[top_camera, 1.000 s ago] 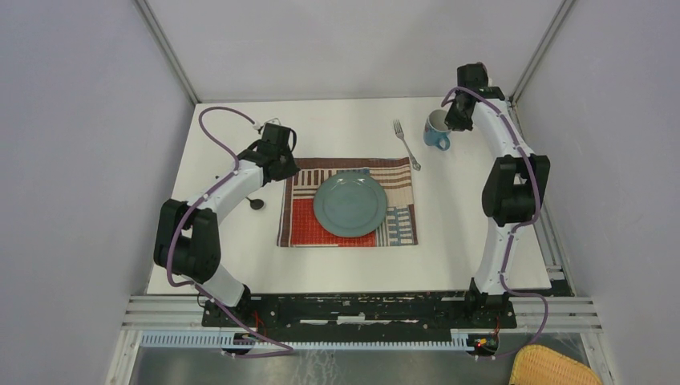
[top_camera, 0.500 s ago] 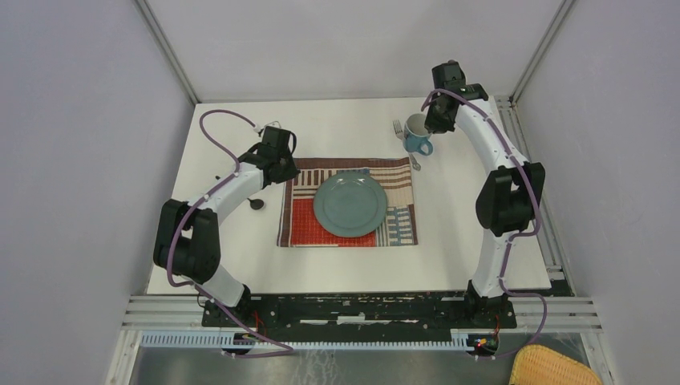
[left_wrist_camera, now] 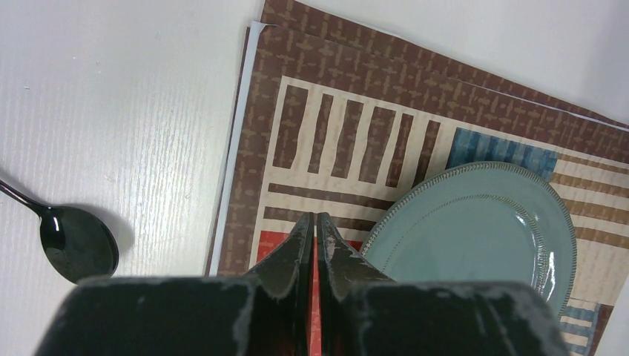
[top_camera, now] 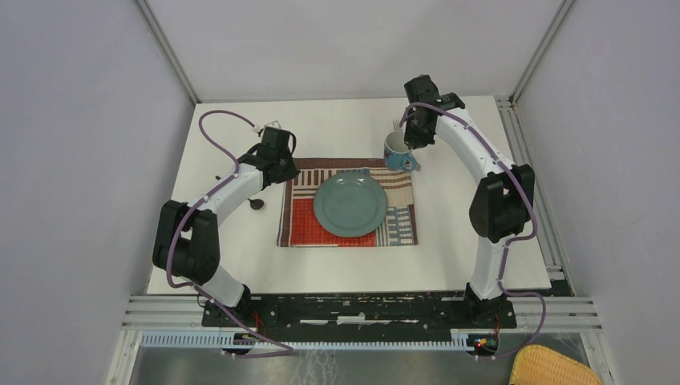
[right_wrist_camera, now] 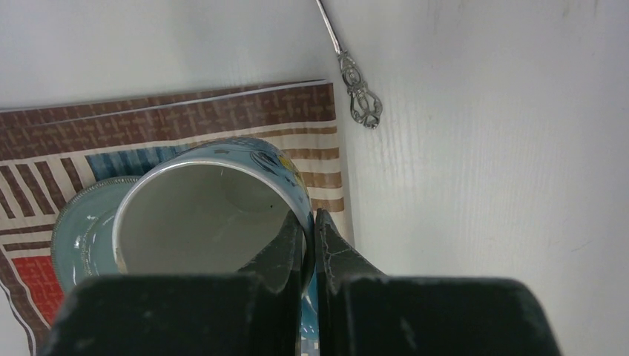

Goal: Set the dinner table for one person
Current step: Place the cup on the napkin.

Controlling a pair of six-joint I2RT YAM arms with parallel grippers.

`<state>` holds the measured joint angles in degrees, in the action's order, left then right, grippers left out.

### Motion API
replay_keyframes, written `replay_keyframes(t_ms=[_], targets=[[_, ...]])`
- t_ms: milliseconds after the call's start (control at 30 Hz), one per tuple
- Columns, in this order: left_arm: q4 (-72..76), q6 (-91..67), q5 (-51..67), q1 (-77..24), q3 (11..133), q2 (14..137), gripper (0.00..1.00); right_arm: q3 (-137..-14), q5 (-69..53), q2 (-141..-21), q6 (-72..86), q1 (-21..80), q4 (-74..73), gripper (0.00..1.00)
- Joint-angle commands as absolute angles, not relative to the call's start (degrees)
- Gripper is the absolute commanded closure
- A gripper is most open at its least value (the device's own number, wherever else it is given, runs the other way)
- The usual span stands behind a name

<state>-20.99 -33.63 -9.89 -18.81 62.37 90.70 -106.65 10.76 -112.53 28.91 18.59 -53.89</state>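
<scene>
From above, my right claw (top_camera: pixel 408 139) grips the blue ceramic mug (top_camera: pixel 397 154) by its rim at the far right corner of the striped patchwork cloth placemat (top_camera: pixel 301 228), which lies on the large white rectangular dinner table (top_camera: pixel 457 241).

Left wrist: my left claw (left_wrist_camera: pixel 315 222) is pressed closed and empty above the placemat, beside the round grey-green plate (left_wrist_camera: pixel 475 237). A black spoon (left_wrist_camera: pixel 78 241) lies on the table.

Right wrist: my fingers pinch the mug's wall, and an ornate silver fork handle (right_wrist_camera: pixel 356 96) lies beyond.

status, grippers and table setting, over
Right gripper shut on mug rim. Left gripper shut, empty. Dinner table: plate on placemat, spoon left; fork close behind mug.
</scene>
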Motion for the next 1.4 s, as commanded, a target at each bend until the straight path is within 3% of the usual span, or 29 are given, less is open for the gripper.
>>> replay_keyframes(t_ms=[0, 1367], targets=[[-19.1, -35.3, -9.7, -18.6, 62.6, 87.7, 0.90, -106.0, 12.0, -108.5, 29.9, 20.4, -51.4, 1.00], [-21.0, -33.4, -10.8, -17.9, 63.6, 88.6, 0.90, -108.5, 15.6, -119.0, 29.6, 21.2, -46.9, 1.00]])
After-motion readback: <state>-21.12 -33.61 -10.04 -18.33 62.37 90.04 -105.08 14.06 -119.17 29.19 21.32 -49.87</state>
